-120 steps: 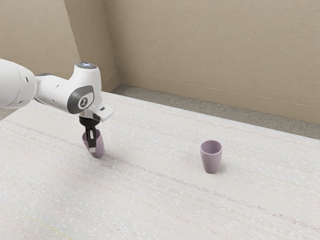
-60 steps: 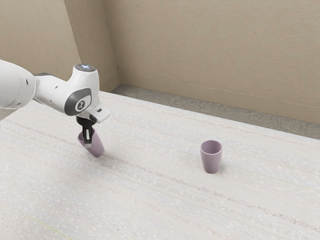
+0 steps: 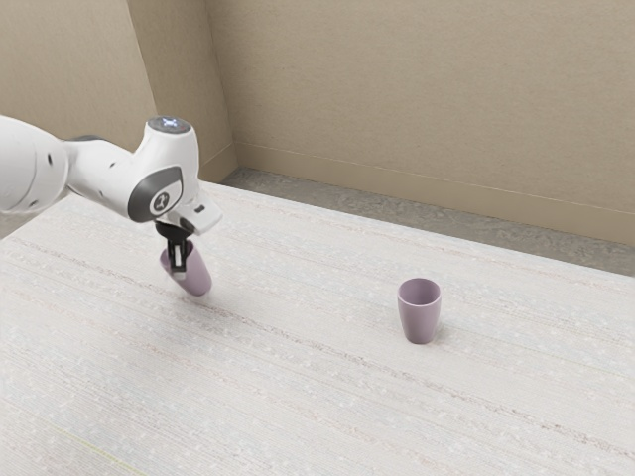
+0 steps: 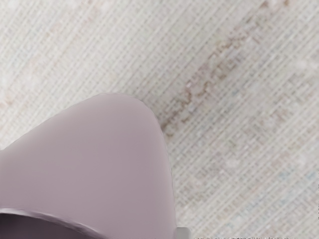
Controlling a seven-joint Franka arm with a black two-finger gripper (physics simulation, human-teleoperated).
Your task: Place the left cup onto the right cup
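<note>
A mauve cup (image 3: 191,272) hangs tilted just above the table at the exterior view's left, with my black gripper (image 3: 177,256) shut on its rim. Its base points down and toward the exterior view's right. In the wrist view the same held cup (image 4: 94,164) looms large right under my hand, over the woven table surface. A second mauve cup (image 3: 419,309) stands upright on the table, well off toward the exterior view's right, its mouth open upward.
The pale woven tabletop (image 3: 317,397) stretches wide between the two cups. A grey floor strip (image 3: 446,218) and beige walls lie behind the table's far edge.
My hand has lifted the cup off the table and tilted it further. It has drifted slightly up over the last second. The right cup has stayed still.
</note>
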